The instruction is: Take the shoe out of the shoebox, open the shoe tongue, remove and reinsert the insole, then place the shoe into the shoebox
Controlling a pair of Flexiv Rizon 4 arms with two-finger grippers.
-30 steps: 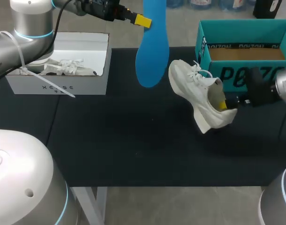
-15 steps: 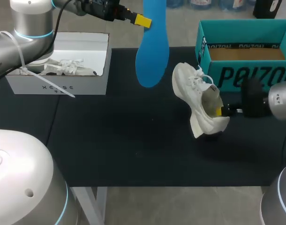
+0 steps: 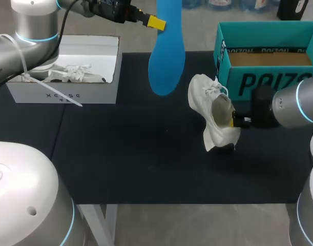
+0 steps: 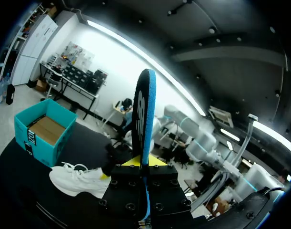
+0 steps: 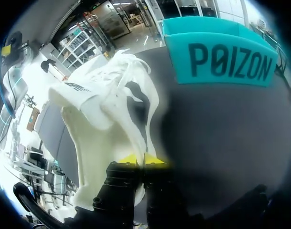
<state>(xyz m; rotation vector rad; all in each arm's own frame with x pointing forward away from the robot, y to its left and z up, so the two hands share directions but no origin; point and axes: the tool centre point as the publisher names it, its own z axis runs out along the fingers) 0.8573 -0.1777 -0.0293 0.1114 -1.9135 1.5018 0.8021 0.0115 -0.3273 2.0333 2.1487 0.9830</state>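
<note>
Blue and slim, your insole point(image 3: 166, 61) hangs over the far side of the table point(image 3: 146, 154). Its long axis runs straight up and down, with the broad rounded end pointing down and the upper end out of the head view. Your left gripper point(image 3: 157, 23) is clamped on it well above that rounded end. From the left wrist you see the insole edge-on, rising ahead of the fingers.

The white shoe point(image 3: 213, 110) is out of the teal shoebox point(image 3: 269, 82), just in front of it, and to the right of the insole without touching it. It lies nearly level, toe toward the far side, heel toward the near side. The sole faces left and the opening faces right.

Your right gripper point(image 5: 143, 161) has its fingers pinched on the thin wall of the heel collar, one tip inside the opening.

At the far left a white box point(image 3: 64, 95) holds a second shoe point(image 3: 74, 74).
</note>
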